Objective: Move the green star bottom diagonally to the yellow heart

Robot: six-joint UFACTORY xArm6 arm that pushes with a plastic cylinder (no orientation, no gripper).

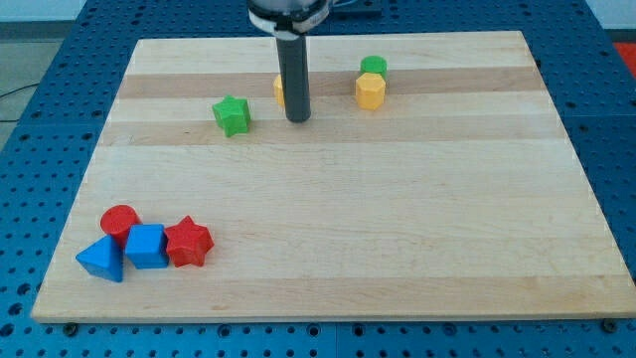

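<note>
The green star (232, 115) lies on the wooden board near the view's top, left of centre. My tip (297, 118) stands to the star's right, apart from it. A yellow block (279, 89) shows only as a sliver behind the rod, up and to the right of the star; its shape is hidden, so I cannot tell that it is the heart. The rod comes down from the view's top.
A yellow hexagon (370, 90) with a green round block (374, 67) touching its top side sits right of the rod. At the bottom left is a cluster: red cylinder (120, 222), blue triangle (102, 260), blue cube (146, 246), red star (188, 242).
</note>
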